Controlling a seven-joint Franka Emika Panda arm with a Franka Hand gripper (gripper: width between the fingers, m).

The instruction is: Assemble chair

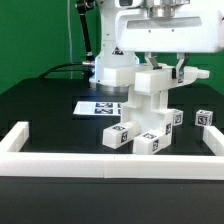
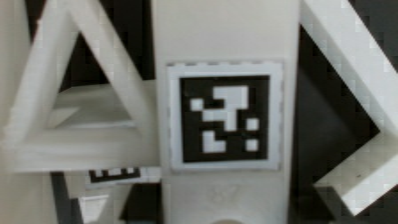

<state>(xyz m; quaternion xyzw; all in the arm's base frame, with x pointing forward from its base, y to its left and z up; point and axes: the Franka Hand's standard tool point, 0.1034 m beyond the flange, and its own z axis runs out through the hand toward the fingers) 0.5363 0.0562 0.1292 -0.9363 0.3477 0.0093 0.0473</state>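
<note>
The chair (image 1: 145,112) stands part-built in the middle of the black table, a stack of white blocky parts with black-and-white tags low on its front. My gripper (image 1: 158,68) sits on its level top bar (image 1: 152,84) and is shut on it. In the wrist view that white bar (image 2: 222,60) fills the centre, with a square tag (image 2: 224,115) on its face. Slanted white chair parts (image 2: 54,90) show on both sides of it. My own fingertips show low in the wrist view.
A small loose tagged part (image 1: 204,118) lies to the exterior view's right of the chair. The marker board (image 1: 97,107) lies flat behind it on the left. White border rails (image 1: 100,162) run along the front and both sides. The arm's base (image 1: 112,68) stands behind.
</note>
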